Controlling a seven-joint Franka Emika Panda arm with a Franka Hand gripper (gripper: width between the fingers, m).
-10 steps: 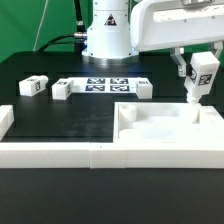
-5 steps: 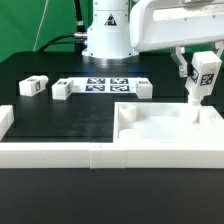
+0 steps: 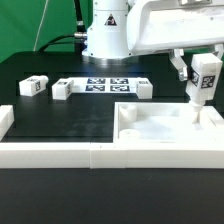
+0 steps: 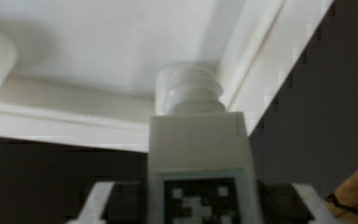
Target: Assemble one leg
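Exterior view: low, mid-range, facing the arm base [image 3: 106,38] across the tabletop [image 3: 70,112].
Wrist view: tight close-up down the leg [image 4: 199,150] onto the panel [image 4: 87,50].
Shared: leg, panel corner.

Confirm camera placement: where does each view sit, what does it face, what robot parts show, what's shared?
Exterior view: off the arm, opposite the arm base, facing it across the panel; shows base and pincer at the exterior view's right.
Wrist view: on the wrist, looking along the held leg toward the panel; the pincer grips it at the frame edge.
Shared: leg, pincer, panel.
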